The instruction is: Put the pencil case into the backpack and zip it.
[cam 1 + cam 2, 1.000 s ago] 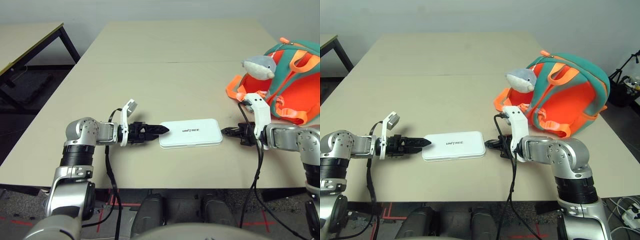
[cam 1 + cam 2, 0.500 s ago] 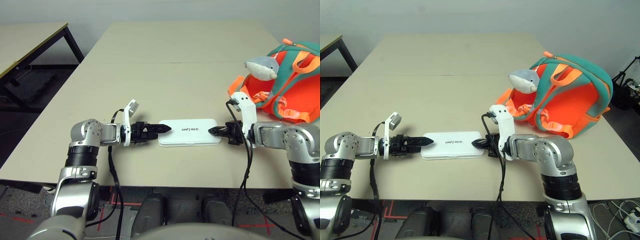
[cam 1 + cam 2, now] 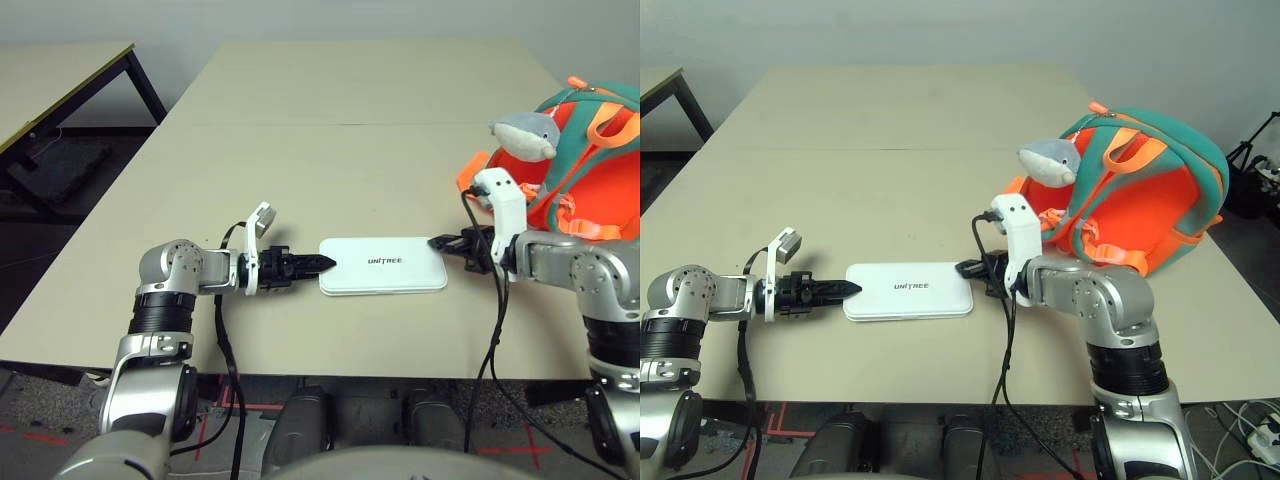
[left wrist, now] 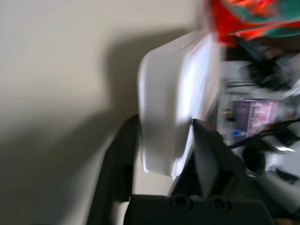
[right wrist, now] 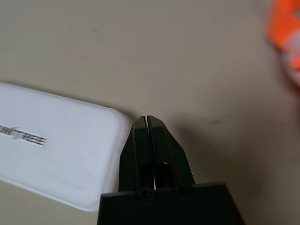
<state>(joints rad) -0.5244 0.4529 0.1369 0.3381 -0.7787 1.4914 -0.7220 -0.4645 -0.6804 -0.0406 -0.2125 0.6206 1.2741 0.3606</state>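
Pencil case point(image 3: 383, 265) lies flat on the surface point(image 3: 330, 150), lettering up, between the two tools. Left tool point(image 3: 322, 264): fingers straddle the case's left end, one on each face. Right tool point(image 3: 436, 242): fingers pressed together, empty, at the case's right corner. Backpack point(image 3: 1140, 185) stands at far right.

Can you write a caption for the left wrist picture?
Left gripper fingers straddle the white pencil case's end.
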